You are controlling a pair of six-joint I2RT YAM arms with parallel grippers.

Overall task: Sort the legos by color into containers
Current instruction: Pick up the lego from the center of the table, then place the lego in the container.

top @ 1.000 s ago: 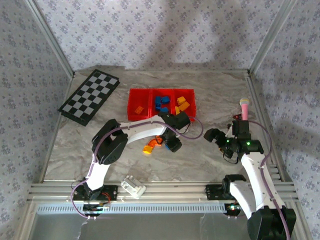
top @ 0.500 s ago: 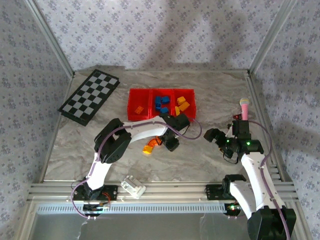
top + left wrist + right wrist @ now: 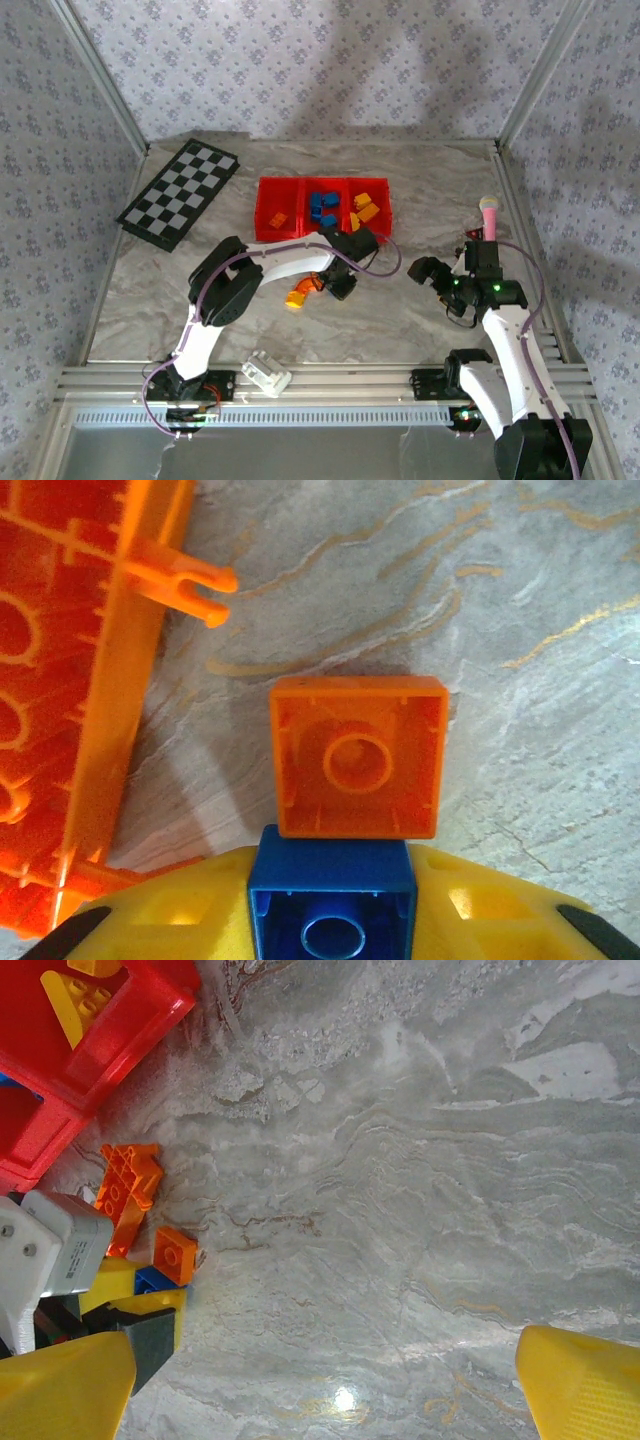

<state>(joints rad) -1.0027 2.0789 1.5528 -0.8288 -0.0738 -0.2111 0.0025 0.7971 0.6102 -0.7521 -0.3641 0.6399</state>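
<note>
Left gripper jaws had just clenched on a blue brick (orange brick abutting): next pick looked secured. Right gripper jaws open.

I see a checkerboard lying at the upper left of the grey marbled desk, a white block at its lower edge, and a pink-tipped stick at right.
</note>
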